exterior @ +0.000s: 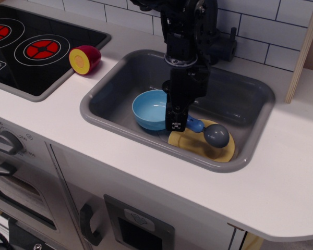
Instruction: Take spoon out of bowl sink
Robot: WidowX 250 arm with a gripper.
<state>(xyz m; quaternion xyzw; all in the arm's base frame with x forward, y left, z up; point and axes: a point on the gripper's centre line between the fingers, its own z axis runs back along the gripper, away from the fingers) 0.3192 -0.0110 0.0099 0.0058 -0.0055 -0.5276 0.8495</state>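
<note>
The spoon (206, 131) has a blue handle and a grey ball scoop, and it hangs over the yellow plate. My black gripper (176, 123) reaches down into the grey sink (120, 73) and is shut on the spoon's blue handle. The light-blue bowl (150, 109) sits in the sink just left of the gripper, empty as far as I can see, its right side hidden by the arm.
A yellow plate (198, 147) lies in the sink's front right. The black faucet (219, 41) stands behind the sink. A red and yellow toy fruit half (84, 59) lies on the counter beside the black stovetop (31, 47).
</note>
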